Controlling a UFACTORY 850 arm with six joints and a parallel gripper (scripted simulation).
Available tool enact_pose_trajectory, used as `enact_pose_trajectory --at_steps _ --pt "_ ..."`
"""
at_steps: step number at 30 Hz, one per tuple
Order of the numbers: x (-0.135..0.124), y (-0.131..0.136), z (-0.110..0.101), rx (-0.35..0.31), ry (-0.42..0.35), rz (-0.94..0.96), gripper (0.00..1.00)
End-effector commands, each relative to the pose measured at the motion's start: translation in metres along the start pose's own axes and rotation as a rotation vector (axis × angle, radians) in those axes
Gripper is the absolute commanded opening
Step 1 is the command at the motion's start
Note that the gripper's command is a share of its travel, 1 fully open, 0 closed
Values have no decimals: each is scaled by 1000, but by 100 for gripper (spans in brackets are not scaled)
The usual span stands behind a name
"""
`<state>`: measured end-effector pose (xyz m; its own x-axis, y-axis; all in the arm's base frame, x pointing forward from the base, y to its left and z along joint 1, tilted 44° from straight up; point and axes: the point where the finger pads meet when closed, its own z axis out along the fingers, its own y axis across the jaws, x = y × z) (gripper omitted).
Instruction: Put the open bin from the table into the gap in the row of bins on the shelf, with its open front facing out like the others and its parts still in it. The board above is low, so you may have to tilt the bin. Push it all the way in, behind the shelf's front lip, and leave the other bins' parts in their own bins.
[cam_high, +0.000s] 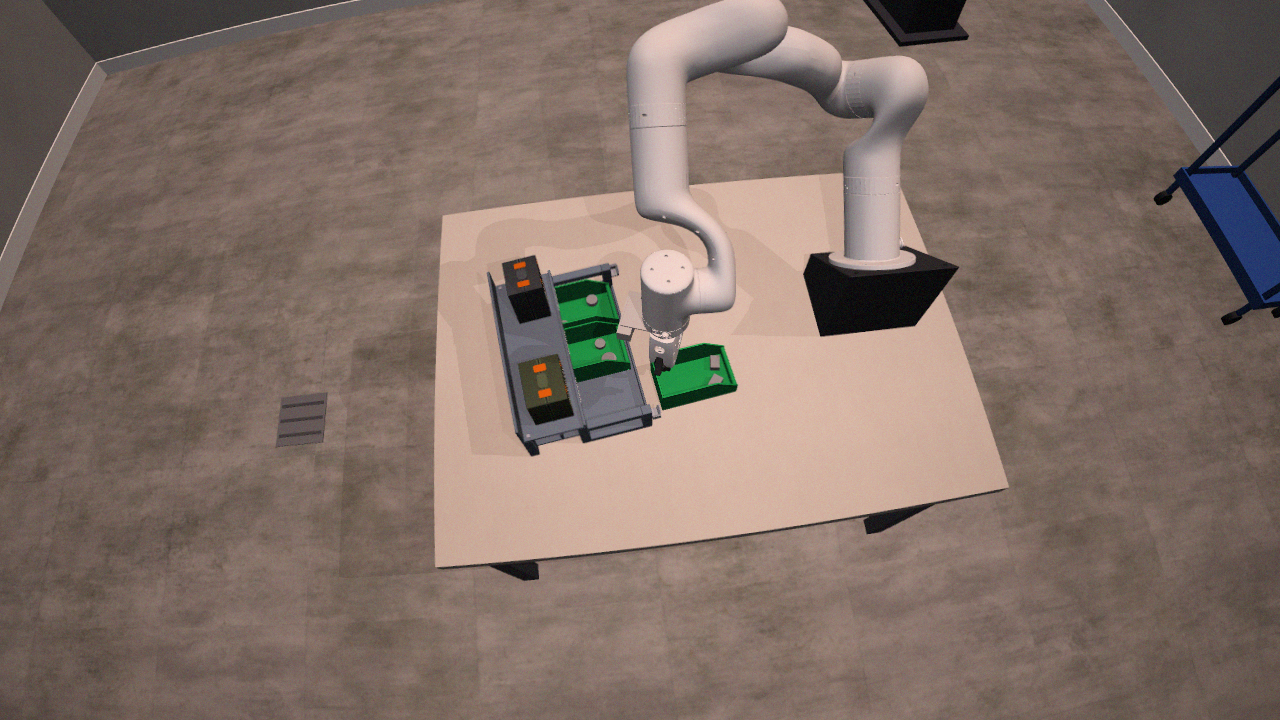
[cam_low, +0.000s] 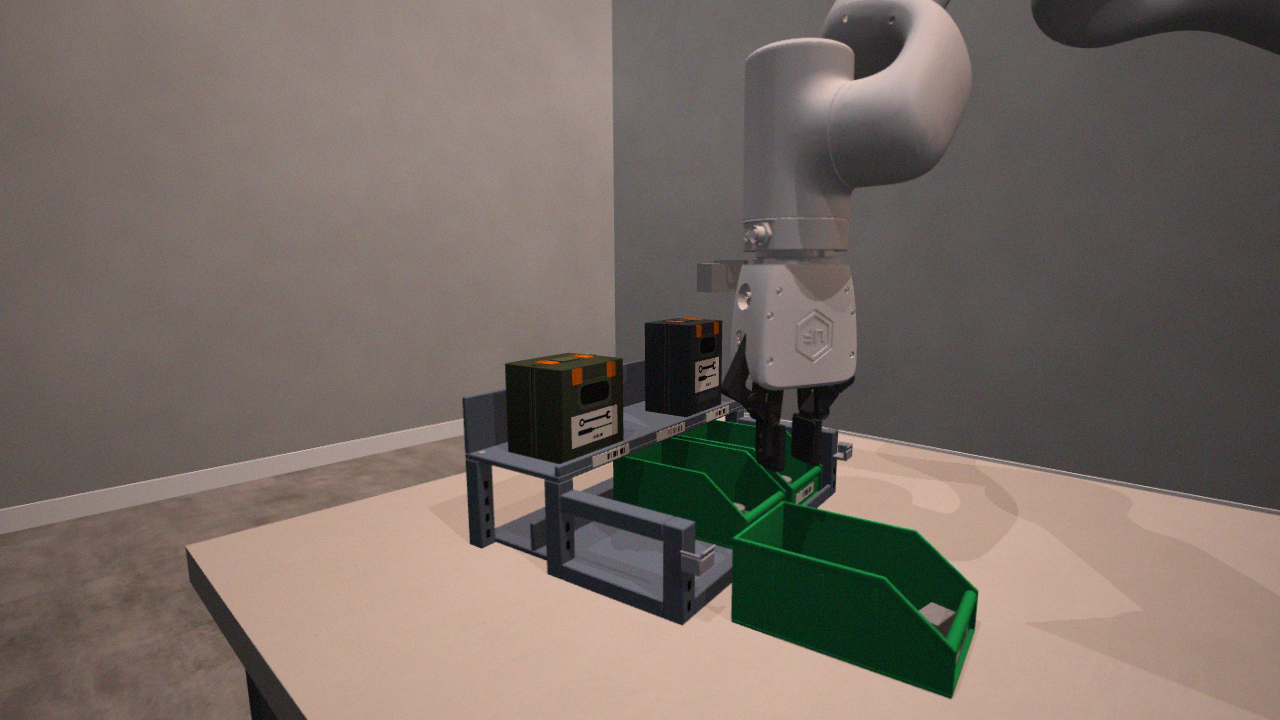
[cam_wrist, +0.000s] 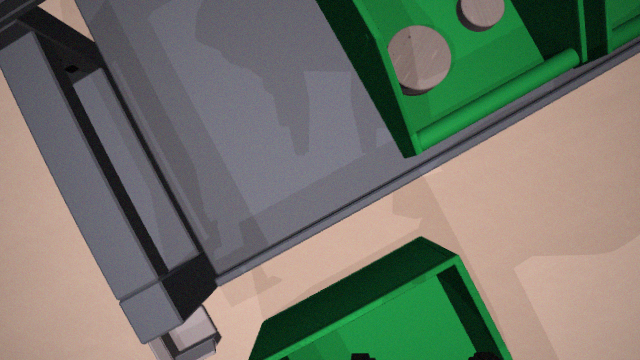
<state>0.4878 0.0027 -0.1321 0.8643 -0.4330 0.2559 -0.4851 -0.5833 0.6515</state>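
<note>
The open green bin stands upright on the table before the shelf, its high back wall toward the shelf and its low front away. Grey parts lie near its front. The gap is the bare deck at the shelf's near end, beside two green bins holding round parts. My gripper is partly open and empty, above the bin's back end. Only its fingertips show in the wrist view.
An olive toolbox and a black toolbox stand on the low upper board. A small bracket sticks out of the shelf's near front post, close to the bin.
</note>
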Motion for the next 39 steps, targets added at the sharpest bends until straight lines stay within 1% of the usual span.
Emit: enact_pose_trajectory --at_steps 1,5,17,22,34,39 --pt "5 -7 0 1 1 53 34" --pt "25 -34 3 2 1 261 34" --pt "25 -34 3 2 1 261 34" --pt "19 -26 2 2 1 520 34" --pt "19 -26 2 2 1 520 34" --pt "16 -22 2 2 0 780 34"
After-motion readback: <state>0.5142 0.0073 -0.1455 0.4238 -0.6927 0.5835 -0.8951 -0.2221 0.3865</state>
